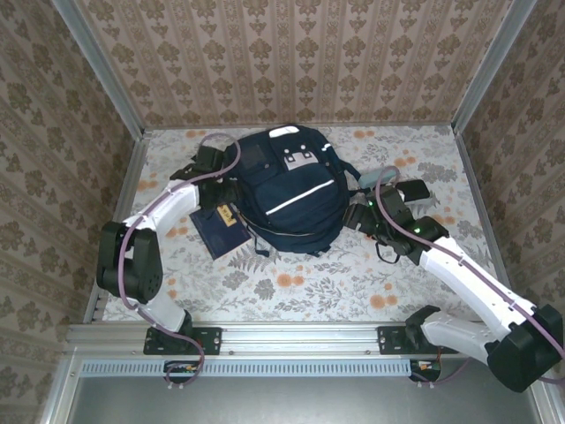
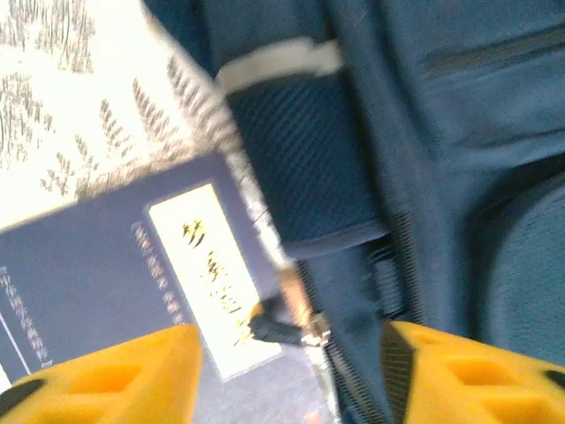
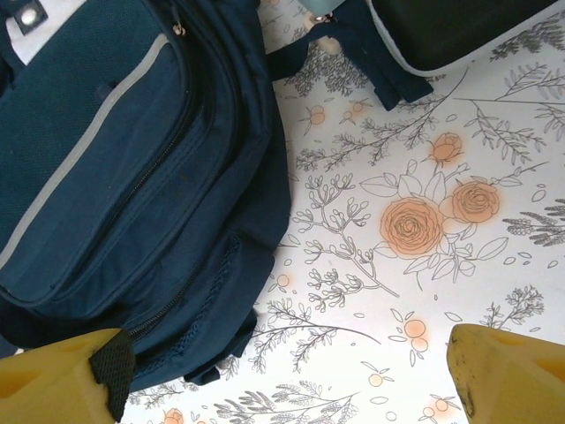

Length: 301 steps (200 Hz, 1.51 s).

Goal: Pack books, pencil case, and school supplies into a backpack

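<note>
Nothing is gripped: left fingers [image 2: 132, 371] and right fingers [image 3: 503, 371] are spread. The backpack [image 1: 291, 190] is laid mid surface [image 1: 353, 274], navy book [image 1: 221, 231] flat against its left edge. The zipper pull [image 2: 287, 325] should be centred between left fingers before closing, and the backpack steadied from the right.

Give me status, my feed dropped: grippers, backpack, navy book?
Left gripper open above navy book, at backpack's edge. Right gripper open, empty, over table beside backpack. Book on table, unpacked. Backpack's zipper pull lies over book.
</note>
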Each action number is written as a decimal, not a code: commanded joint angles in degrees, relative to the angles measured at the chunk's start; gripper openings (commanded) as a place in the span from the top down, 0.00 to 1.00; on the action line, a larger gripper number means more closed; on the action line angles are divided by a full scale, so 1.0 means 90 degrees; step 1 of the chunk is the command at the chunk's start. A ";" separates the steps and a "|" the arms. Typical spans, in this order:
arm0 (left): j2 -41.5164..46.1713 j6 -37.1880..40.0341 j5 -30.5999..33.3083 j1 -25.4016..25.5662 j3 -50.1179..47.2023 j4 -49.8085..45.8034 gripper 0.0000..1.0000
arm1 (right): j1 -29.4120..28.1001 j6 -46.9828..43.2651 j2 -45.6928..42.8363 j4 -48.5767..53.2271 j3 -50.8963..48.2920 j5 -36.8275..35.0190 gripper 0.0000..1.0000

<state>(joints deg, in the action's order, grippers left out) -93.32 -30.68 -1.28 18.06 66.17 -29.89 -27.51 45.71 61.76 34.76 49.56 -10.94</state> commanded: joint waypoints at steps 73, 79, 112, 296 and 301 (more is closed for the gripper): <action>-0.0920 -0.0107 -0.0443 -0.0347 -0.0382 0.0308 0.81 | -0.0283 0.0037 0.0640 -0.0407 0.0276 0.0585 0.07; -0.0965 -0.0107 -0.0463 -0.0347 -0.0411 0.0308 0.82 | -0.0291 0.0035 0.0638 -0.0406 0.0260 0.0590 0.07; -0.0953 -0.0105 -0.0457 -0.0295 -0.0682 0.0219 0.83 | -0.0311 0.0023 0.0584 -0.0411 0.0235 0.0591 0.07; 0.3526 -0.1759 -0.0566 0.1674 -0.3527 -0.0325 0.55 | -0.2367 0.0577 0.0783 -0.0540 0.0167 0.0293 0.08; 0.3618 -0.1665 -0.0506 0.1630 -0.3479 -0.0435 0.51 | -0.2457 0.0595 0.0815 -0.0573 0.0158 0.0277 0.08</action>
<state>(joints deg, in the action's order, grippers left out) -65.54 -48.14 -6.66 33.69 32.18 -28.01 -45.80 49.04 68.31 29.95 50.81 -6.17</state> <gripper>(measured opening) 0.411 0.917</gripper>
